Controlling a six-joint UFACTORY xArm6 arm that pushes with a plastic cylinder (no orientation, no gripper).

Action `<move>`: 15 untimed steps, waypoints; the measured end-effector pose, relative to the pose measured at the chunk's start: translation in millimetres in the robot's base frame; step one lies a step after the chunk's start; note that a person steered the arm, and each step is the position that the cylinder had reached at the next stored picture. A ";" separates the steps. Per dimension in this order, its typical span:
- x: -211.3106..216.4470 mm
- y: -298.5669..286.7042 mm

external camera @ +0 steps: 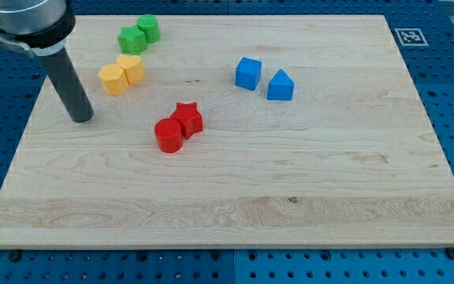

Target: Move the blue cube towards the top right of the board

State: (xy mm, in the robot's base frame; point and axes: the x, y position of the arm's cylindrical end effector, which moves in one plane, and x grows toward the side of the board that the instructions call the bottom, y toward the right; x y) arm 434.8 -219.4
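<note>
The blue cube (248, 72) sits on the wooden board (290, 173) right of centre, in the upper half. A blue wedge-shaped block (280, 85) lies just to its right, close beside it. My tip (81, 118) rests on the board near the view's left edge, far left of the blue cube and just below-left of the yellow blocks. Nothing touches the tip.
Two yellow blocks (121, 74) sit together at upper left, two green blocks (139, 33) above them near the top edge. A red cylinder (168, 135) and a red star (187, 118) touch near the middle. A marker tag (410, 36) is at the top right corner.
</note>
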 end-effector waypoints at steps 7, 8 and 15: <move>-67.0 197.9; -67.8 197.9; -119.7 316.4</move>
State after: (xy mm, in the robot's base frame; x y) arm 315.2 97.0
